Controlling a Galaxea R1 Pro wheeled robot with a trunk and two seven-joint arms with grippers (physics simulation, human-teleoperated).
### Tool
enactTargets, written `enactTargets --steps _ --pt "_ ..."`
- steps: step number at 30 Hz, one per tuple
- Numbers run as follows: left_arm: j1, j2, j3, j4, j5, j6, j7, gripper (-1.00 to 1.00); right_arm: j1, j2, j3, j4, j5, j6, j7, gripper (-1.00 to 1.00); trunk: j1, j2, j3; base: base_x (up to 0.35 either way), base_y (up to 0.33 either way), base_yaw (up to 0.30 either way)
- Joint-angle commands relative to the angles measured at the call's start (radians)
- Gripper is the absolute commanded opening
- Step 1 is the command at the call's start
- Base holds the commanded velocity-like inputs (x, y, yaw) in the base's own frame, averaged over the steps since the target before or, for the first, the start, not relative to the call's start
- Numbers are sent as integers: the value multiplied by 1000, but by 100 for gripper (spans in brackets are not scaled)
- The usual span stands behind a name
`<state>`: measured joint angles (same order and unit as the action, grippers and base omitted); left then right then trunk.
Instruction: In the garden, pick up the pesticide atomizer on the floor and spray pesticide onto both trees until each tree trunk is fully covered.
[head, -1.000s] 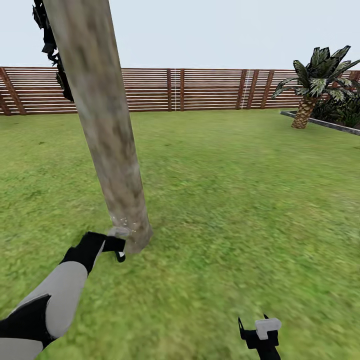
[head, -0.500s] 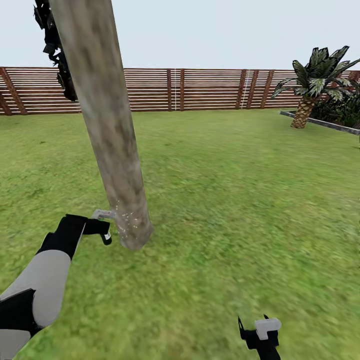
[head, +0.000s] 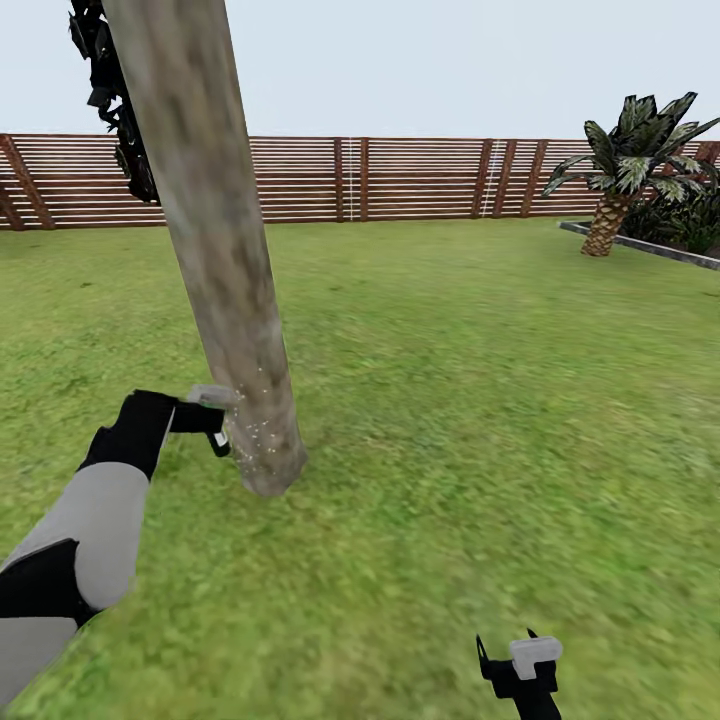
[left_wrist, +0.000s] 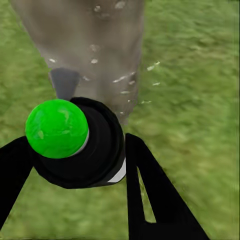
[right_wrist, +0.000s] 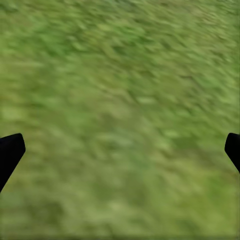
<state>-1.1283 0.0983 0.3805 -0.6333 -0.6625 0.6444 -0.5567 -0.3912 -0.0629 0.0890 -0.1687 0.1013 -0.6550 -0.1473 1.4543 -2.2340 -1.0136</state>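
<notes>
Since a second ago the left gripper (head: 212, 424) has risen along the tree trunk (head: 222, 260) and drawn slightly back from its base; half a second ago it sat a little lower. The right gripper (head: 508, 652) has not moved, and the view itself has barely shifted.

The pesticide atomizer (left_wrist: 80, 142) is clamped between the left fingers (left_wrist: 150, 187), its black top crowned by a bright green round cap, its pale nozzle aimed at the trunk just beside it. In the head view the bottle (head: 208, 396) shows as a small black bit with a white band just left of the trunk, low near the base. Fine pale droplets speckle the bark there. The trunk is thick, pale grey-brown with mottled greenish patches, and leans toward 11 o'clock in the head view.

The right gripper hangs at 5 o'clock in the head view, its fingers (right_wrist: 9, 150) spread wide over bare grass, holding nothing.

Green lawn (head: 480, 400) runs to a brown slatted fence (head: 420, 178) at 12 o'clock; a short palm (head: 625, 165) stands at 2 o'clock by a grey kerb.
</notes>
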Motion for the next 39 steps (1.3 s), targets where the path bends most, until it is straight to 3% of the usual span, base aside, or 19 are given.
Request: enactTargets --steps 1,3,4,13,39 --pt "-2 16 1 -1 8 3 -1 -100 0 0 0 0 0 0 0 100 0 0 0 0 0 0" --pt "-2 44 0 -3 8 4 -5 -100 0 0 0 0 0 0 0 100 0 0 0 0 0 0" --pt "2 45 -3 -4 8 3 -5 -100 0 0 0 0 0 0 0 100 0 0 0 0 0 0" --pt "16 37 -6 -3 6 -2 1 -100 0 0 0 -2 -1 0 0 100 0 0 0 0 -30 96" --pt "16 45 0 -2 1 -2 7 -100 0 0 0 -2 0 0 0 100 0 0 0 -2 -267 28"
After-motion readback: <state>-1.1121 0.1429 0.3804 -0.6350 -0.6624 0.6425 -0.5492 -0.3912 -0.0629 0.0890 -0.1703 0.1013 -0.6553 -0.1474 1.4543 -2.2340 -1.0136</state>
